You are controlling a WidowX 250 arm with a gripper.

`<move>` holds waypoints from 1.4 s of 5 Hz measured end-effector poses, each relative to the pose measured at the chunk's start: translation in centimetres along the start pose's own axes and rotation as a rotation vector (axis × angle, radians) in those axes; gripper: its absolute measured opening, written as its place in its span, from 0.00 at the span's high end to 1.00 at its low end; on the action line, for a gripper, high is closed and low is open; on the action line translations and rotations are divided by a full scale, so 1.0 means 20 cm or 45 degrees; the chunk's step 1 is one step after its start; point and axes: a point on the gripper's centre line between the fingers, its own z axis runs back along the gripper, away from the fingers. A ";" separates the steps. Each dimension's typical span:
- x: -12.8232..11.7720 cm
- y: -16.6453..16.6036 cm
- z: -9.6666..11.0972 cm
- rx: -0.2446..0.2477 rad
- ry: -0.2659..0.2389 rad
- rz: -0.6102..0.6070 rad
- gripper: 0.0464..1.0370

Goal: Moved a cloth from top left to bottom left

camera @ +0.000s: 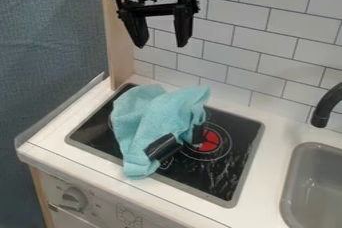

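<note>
High above the back of the stove, near the top of the view, hangs the black gripper (161,46). Its two fingers point down and stand apart with nothing between them. A crumpled light blue cloth (150,117) lies in folds on the left part of the black stove top (230,164), well below the gripper and not touching it. One end of the cloth reaches the stove's front rim. Black pieces show against the cloth's lower right side; I cannot tell what they belong to.
A red burner mark (210,140) is right of the cloth. At the right stand a grey sink (292,184) and a black faucet (326,107). A wooden post (119,47) and tiled wall (267,42) rise behind the stove.
</note>
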 end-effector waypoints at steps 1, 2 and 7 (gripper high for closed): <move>-0.02 0.01 -0.04 0.005 0.034 0.004 0.04; -0.12 0.02 -0.10 0.066 0.073 -0.038 0.04; -0.30 -0.11 -0.51 0.372 0.072 -0.198 0.04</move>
